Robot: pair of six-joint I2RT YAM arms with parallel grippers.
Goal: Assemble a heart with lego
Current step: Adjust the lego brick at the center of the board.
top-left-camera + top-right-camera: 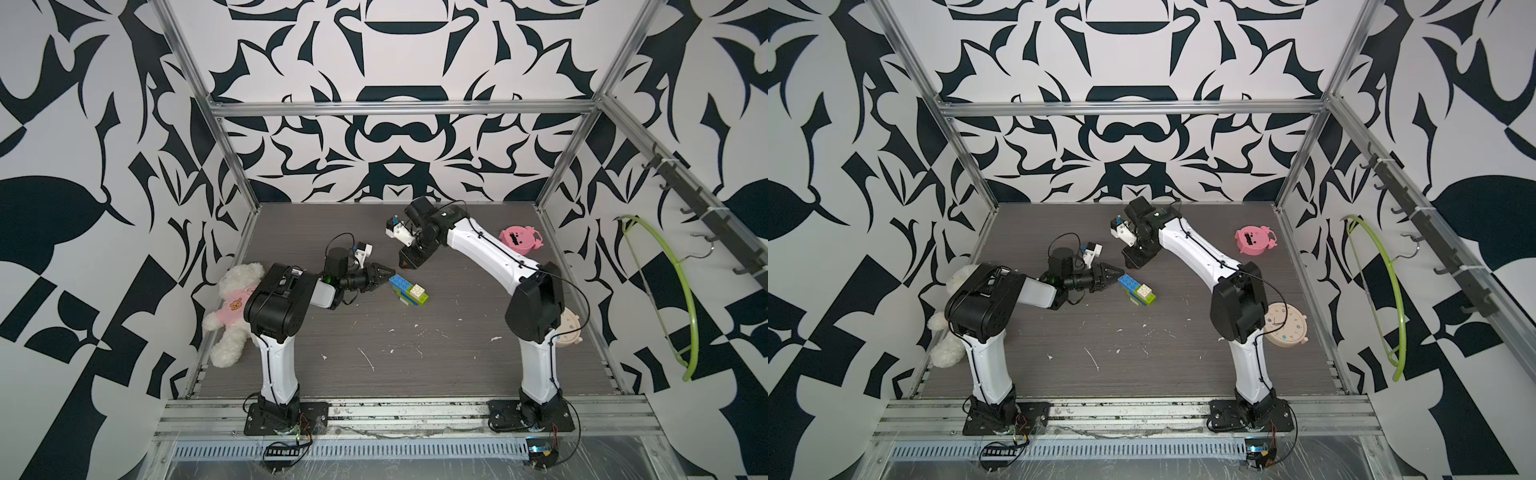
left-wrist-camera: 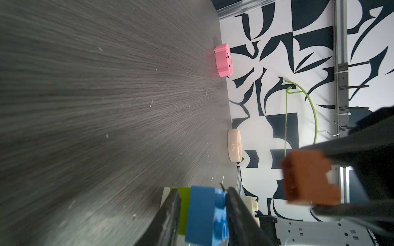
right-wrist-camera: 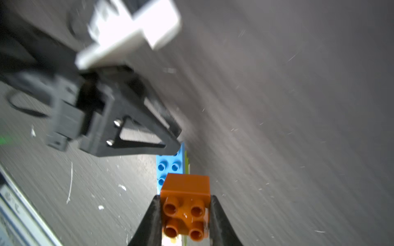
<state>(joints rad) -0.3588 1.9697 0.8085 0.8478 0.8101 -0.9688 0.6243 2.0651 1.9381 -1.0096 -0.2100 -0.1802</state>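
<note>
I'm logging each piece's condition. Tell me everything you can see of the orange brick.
The orange brick is a small square block of glossy plastic, with four round studs on the face turned toward the right wrist camera. The right gripper is shut on two opposite sides of it. It hangs off the table, close to the blue brick but apart from it, with nothing else touching it.

Black-and-white patterned walls (image 1: 395,62) enclose a grey wood-grain counter (image 1: 415,365) flecked with white scuffs. Aluminium frame bars (image 1: 399,109) edge the enclosure. Along the side wall runs a dark hook rail (image 1: 706,214), with a lime-green hanger (image 1: 691,316) below it.
</note>
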